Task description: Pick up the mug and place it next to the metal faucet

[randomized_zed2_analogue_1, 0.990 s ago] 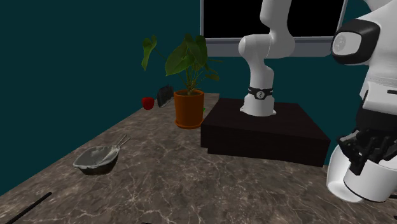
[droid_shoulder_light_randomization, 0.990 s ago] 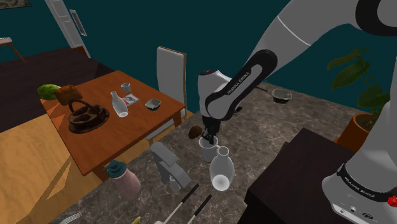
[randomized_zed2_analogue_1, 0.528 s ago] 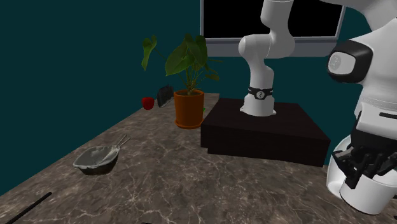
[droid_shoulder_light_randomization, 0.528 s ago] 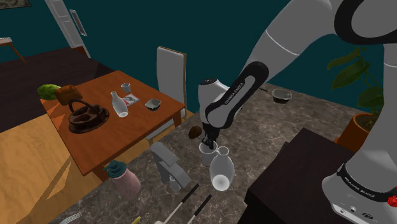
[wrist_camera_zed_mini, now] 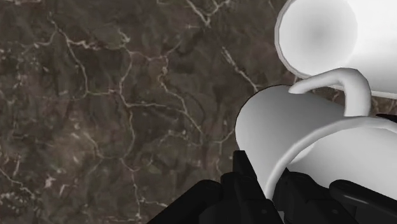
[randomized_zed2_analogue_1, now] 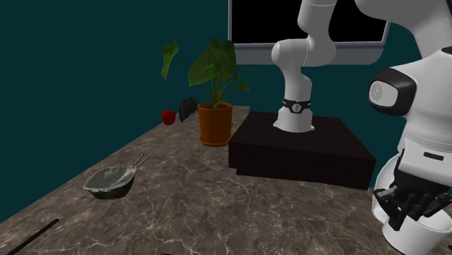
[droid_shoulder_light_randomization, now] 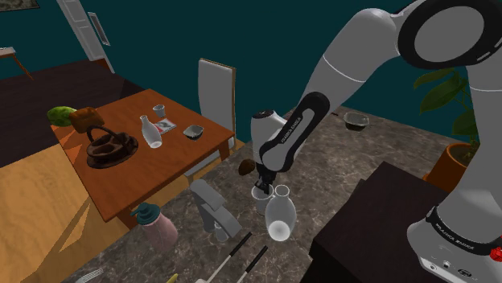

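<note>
The pincer is clenched on the wall of the white mug, one finger inside the rim and one outside. I judge this grip keeps the mouth up for carrying. The mug is upright, its long axis in line with the pincer, and its handle loops toward a white flask just beside it. In the shoulder view the mug sits low at the marbled bench; whether it touches, I cannot tell. The grey faucet stands near, at eight o'clock from the mug, with a pink soap bottle beyond. A bowl lies well apart at one o'clock.
</note>
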You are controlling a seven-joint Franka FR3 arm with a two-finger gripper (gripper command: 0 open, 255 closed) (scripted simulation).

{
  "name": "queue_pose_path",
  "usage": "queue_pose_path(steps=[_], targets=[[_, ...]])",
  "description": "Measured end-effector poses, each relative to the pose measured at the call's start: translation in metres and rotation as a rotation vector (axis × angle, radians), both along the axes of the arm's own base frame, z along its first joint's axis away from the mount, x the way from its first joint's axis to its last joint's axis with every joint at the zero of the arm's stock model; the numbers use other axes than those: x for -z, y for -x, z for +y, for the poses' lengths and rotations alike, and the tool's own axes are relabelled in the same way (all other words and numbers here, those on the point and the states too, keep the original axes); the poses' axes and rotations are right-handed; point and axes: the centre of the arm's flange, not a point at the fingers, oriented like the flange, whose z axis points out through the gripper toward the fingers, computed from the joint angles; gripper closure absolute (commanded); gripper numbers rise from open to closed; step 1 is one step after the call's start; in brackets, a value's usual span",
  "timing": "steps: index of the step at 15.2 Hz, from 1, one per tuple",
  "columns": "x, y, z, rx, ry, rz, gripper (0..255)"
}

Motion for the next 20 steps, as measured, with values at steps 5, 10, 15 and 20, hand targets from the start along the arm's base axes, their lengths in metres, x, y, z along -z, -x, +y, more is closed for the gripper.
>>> queue_pose_path(steps=[5, 10, 15, 20], targets=[[0.009, 0.003, 0.000, -0.001, 0.000, 0.003, 255], [0.009, 0.003, 0.000, -0.002, 0.000, 0.003, 0], [0.003, 0.003, -0.001, -0.002, 0.000, 0.004, 0], [-0.038, -0.002, -0.001, -0.002, 0.000, 0.003, 0]])
